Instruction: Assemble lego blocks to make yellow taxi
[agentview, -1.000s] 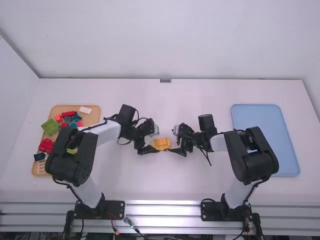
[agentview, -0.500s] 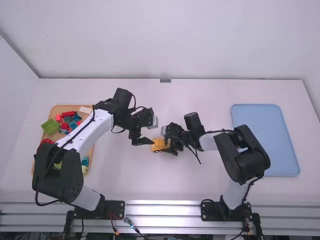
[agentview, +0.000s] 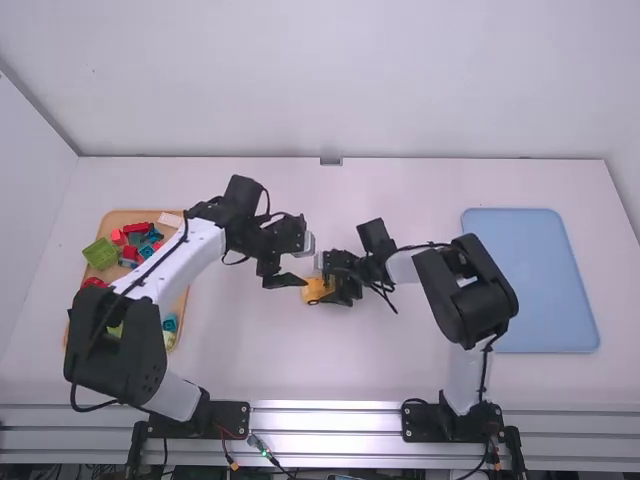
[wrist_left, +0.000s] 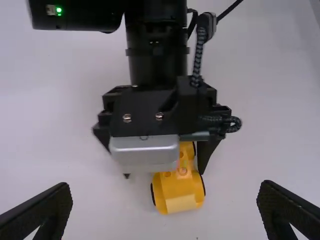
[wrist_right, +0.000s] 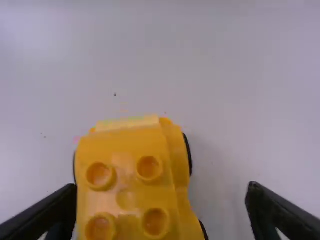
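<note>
Yellow taxi (agentview: 316, 289) on the desk (agentview: 400, 190), near the middle of the frame in the high view. Built of lego, with round studs (wrist_right: 149, 168) on the face toward the right wrist camera and dark wheels (wrist_right: 188, 152) along the sides. Partly hidden beneath the right end effector (agentview: 335, 293), just left of it in the frame. Right end effector set wide around the taxi, with one finger close beside it and a gap on the other side; not clamped. Whether touching on the near side, impossible to tell. Left end effector (agentview: 298, 281) to the left of the taxi in the high view, also wide, with nothing between the fingers (wrist_left: 52, 205), and apart from the right one.

At the left of the frame, a tan tray (agentview: 122, 216) beneath the left arm (agentview: 180, 260), partly covered by it. In the tray, a green block (agentview: 101, 253), a white block (agentview: 171, 219) and a cluster of red blocks (agentview: 130, 252) and blue ones. At the right of the frame, a flat blue tray (agentview: 550, 290), beside the right arm (agentview: 465, 290).
</note>
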